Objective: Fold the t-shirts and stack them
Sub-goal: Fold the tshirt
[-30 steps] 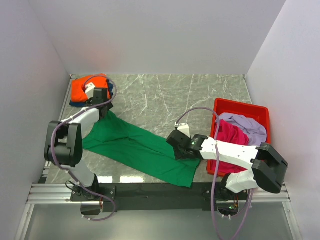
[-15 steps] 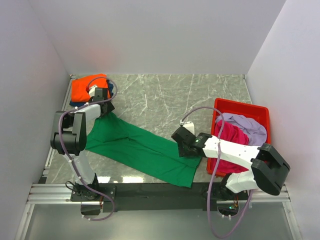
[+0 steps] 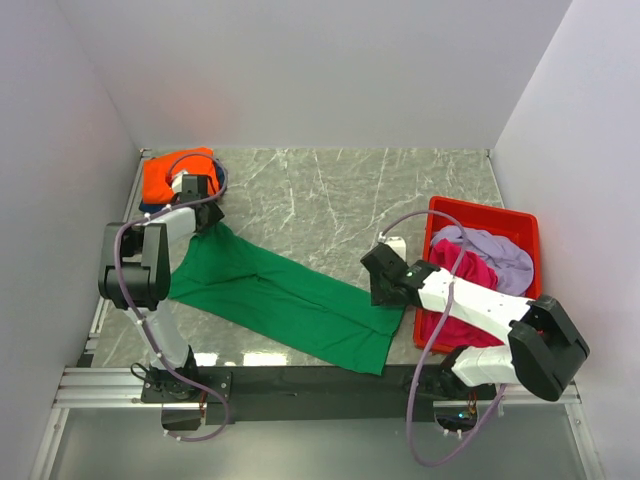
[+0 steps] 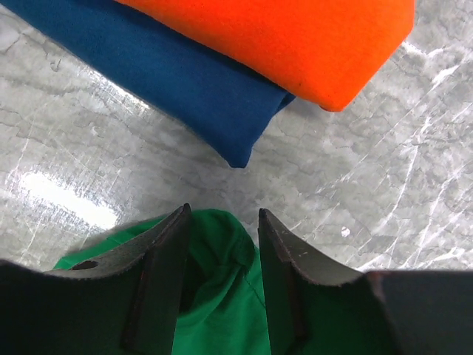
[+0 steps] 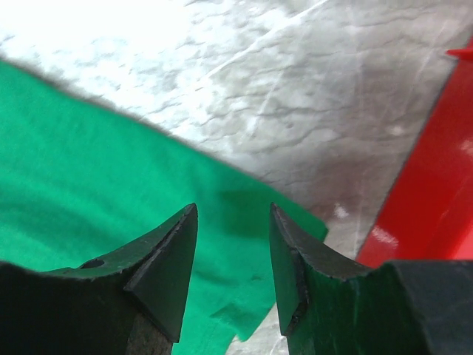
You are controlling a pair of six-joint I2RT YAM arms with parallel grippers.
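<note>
In the far left corner a folded orange shirt [image 3: 162,178] lies on a navy shirt [image 4: 185,89]. From above the navy one is only a sliver. The left wrist view shows its folded corner jutting out from under the orange.

Just in front of it, the left claw [image 4: 222,216] is closing on a raised bunch of the green shirt [image 3: 270,295]. That shirt stretches diagonally across the marble table [image 3: 330,190].

At its right corner the right claw [image 5: 233,211] has its fingers apart, with flat green cloth showing between them. Only the wrist view shows this.

Beside it the red bin [image 3: 480,208] holds a magenta shirt [image 3: 460,265] and a lilac shirt [image 3: 495,250].
</note>
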